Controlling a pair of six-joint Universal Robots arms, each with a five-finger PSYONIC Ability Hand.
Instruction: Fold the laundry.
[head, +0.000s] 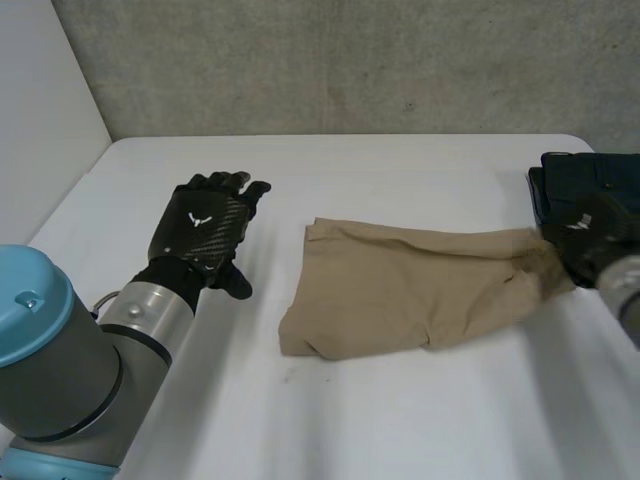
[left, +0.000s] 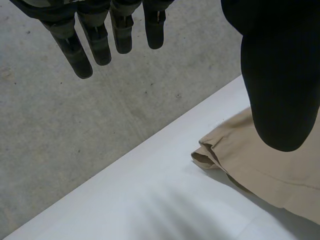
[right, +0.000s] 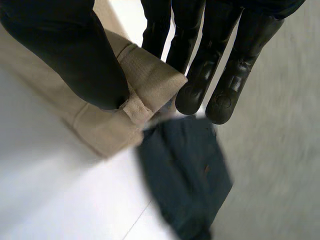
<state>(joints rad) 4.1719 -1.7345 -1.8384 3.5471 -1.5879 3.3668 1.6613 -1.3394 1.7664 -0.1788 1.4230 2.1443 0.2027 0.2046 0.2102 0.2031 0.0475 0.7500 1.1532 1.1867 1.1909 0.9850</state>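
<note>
So the tan garment (head: 400, 290) is lying flat-ish across the middle of the white desk (head: 400, 420), running sideways, looks like shorts or trousers already doubled over, with a few soft wrinkles and a slightly rumpled hem at the end nearest the left hand (head: 205, 230). The right hand (head: 590, 235) is at the opposite end, on the waistband. Its own wrist view is pretty clear on it: the thumb sits on one side of the tan garment (right: 150, 70) and the fingers (right: 200, 85) on the other, pinching the thick seamed edge right by a belt loop (right: 135, 107). Just past those fingertips there's a dark blue garment (right: 185, 175), folded up at the desk's right edge and sitting right behind the right hand in the head view (head: 580, 180); whether it touches the tan one is hard to call. The left hand is off to the side, apart from the cloth and holding nothing. In its wrist view the left hand (left: 95, 42) has its fingers straight and a bit spread, and a folded corner of the tan garment (left: 265, 172) shows past the thumb on the desk (left: 150, 200). A grey wall (head: 350, 60) stands behind.
</note>
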